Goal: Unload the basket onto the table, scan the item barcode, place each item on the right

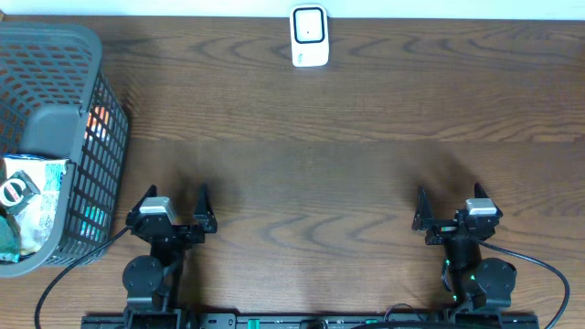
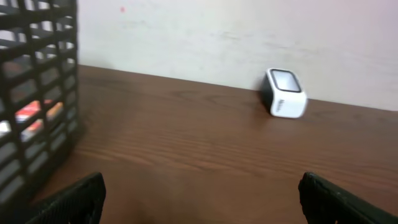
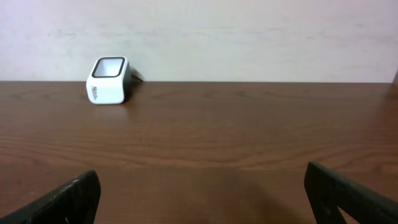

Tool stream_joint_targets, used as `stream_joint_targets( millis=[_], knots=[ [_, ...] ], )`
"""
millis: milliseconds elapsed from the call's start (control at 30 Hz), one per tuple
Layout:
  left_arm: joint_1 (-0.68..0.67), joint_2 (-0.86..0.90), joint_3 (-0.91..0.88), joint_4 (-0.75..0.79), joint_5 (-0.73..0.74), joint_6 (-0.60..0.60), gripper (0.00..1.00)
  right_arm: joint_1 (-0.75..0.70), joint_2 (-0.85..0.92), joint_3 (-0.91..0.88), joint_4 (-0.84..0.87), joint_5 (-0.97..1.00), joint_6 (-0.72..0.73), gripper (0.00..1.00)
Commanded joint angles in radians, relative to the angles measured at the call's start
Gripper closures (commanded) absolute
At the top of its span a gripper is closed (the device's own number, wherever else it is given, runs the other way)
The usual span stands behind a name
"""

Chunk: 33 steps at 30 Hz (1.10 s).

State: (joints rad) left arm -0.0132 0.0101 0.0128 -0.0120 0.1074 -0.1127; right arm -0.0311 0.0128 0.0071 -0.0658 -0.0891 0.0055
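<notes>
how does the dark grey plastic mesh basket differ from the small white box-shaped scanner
The dark grey plastic mesh basket is far bigger than the small white box-shaped scanner. The basket sits at the left edge of the brown wooden table; the scanner stands at the far edge, near the middle. The basket holds packaged items; the scanner holds nothing. Both rest on the table.

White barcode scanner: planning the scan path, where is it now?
In the overhead view the white box-shaped scanner stands near centre at the far edge of the wooden table, right of the grey mesh basket.
</notes>
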Motion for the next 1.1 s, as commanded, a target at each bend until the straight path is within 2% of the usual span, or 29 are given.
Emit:
stream_joint_targets(
  millis=[0,67,267,367,567,767,900,967,1067],
  knots=[
    [0.006,-0.006,-0.008,-0.021,0.082,-0.032,0.02,0.006,0.000,-0.002,-0.005,0.008,-0.014,0.01],
    [0.006,-0.006,-0.008,0.019,0.056,-0.027,0.02,0.006,0.000,-0.002,-0.005,0.008,-0.014,0.01],
    [0.006,-0.006,-0.006,0.293,0.065,-0.028,0.03,0.006,0.000,-0.002,-0.005,0.008,-0.014,0.01],
    [0.006,-0.005,0.016,0.375,0.037,-0.027,0.02,0.006,0.000,-0.002,-0.005,0.008,-0.014,0.01],
    [0.006,0.062,0.158,0.388,-0.148,0.045,0.02,0.006,0.000,-0.002,-0.005,0.008,-0.014,0.01],
    [0.006,0.280,0.407,0.387,-0.262,0.095,0.02,0.006,0.000,-0.002,-0.005,0.008,-0.014,0.01],
    [0.006,0.496,0.640,0.312,-0.365,0.099,0.02,0.006,0.000,-0.002,-0.005,0.008,-0.014,0.01],
    [0.006,0.609,0.795,0.168,-0.374,0.142,0.02,0.006,0.000,-0.002,-0.005,0.008,-0.014,0.01],
    [0.009,0.792,1.058,-0.077,-0.482,0.150,0.02,0.006,0.000,-0.002,-0.005,0.008,-0.014,0.01]
  ],
)
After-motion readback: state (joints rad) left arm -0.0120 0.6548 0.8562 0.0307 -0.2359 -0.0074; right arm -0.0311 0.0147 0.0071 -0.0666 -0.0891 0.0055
